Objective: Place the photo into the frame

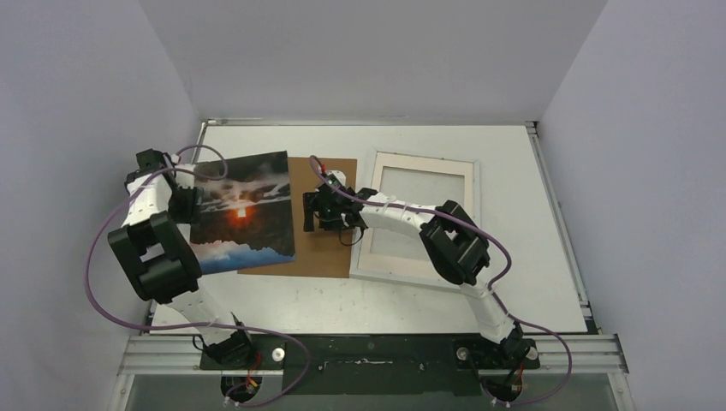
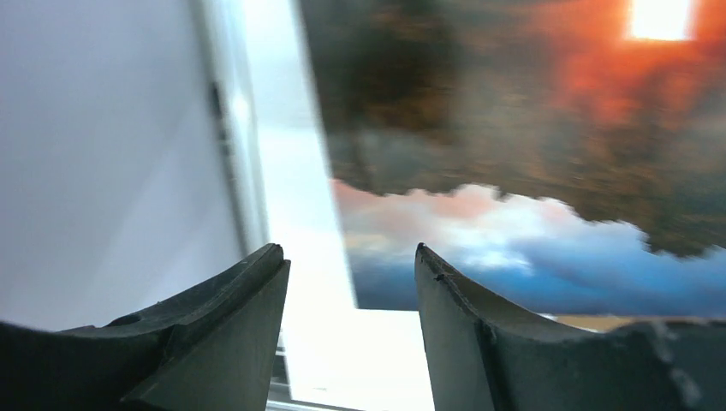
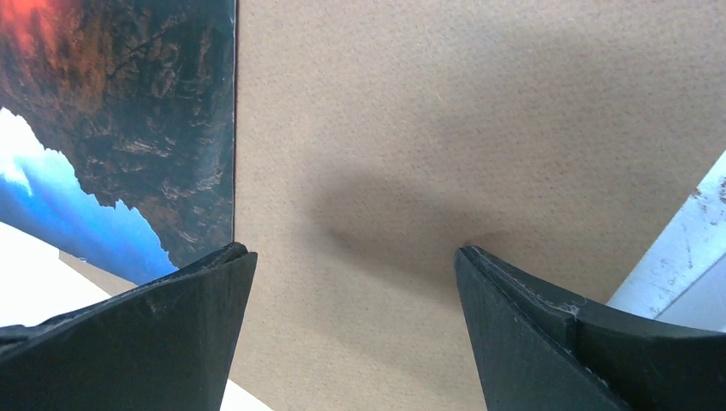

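Note:
The photo [image 1: 244, 210], a dark sunset print, lies at the left of the table, and its right part overlaps a brown backing board [image 1: 324, 224]. The white-bordered frame [image 1: 419, 214] lies flat to the right of the board. My left gripper [image 1: 188, 205] is at the photo's left edge. In the left wrist view it [image 2: 351, 265] is open, with only bright table between the fingers and the photo [image 2: 531, 171] just beyond them. My right gripper [image 1: 313, 214] hangs open over the board [image 3: 411, 128], with the photo's edge [image 3: 128, 128] by its left finger.
White walls close in the table [image 1: 514, 300] on the left, back and right. A metal rail runs along the near edge by the arm bases. A white strip [image 3: 685, 257], probably the frame's border, shows beside the board in the right wrist view.

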Robot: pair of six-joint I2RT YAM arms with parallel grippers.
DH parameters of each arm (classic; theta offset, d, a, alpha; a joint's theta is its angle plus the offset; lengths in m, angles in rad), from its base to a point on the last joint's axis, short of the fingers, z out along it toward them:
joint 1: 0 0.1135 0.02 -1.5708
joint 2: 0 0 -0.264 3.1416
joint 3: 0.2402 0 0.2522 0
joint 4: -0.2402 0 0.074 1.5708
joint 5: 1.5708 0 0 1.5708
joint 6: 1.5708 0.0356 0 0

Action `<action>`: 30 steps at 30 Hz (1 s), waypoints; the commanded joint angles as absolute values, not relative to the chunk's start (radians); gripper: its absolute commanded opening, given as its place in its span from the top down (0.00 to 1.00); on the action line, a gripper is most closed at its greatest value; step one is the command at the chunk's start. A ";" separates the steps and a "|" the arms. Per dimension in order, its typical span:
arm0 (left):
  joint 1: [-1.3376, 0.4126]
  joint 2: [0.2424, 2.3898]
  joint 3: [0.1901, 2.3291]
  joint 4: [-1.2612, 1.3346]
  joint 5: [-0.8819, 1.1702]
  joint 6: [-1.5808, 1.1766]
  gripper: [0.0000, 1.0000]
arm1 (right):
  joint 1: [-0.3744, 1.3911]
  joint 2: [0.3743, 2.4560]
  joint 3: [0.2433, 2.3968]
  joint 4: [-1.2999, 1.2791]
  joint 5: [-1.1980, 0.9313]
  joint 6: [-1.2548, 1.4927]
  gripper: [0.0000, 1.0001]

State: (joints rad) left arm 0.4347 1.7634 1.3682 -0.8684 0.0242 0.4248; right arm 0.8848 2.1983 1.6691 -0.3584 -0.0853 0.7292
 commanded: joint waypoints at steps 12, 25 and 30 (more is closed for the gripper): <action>0.490 1.880 1.291 -0.519 -0.315 0.426 0.48 | 0.901 2.220 1.703 -0.239 -0.102 0.768 0.10; 0.421 1.928 1.237 -0.464 -0.281 0.385 0.49 | 0.887 2.244 1.685 -0.143 -0.115 0.807 0.10; 0.389 1.923 1.209 -0.507 -0.243 0.361 0.49 | 0.876 2.285 1.715 -0.130 -0.128 0.830 0.10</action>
State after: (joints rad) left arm 0.4114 1.9083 1.2392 -0.5011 -0.3023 0.4038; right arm 0.8856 2.2391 1.6730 -0.1783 -0.1165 0.8021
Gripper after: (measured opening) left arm 0.508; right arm 0.899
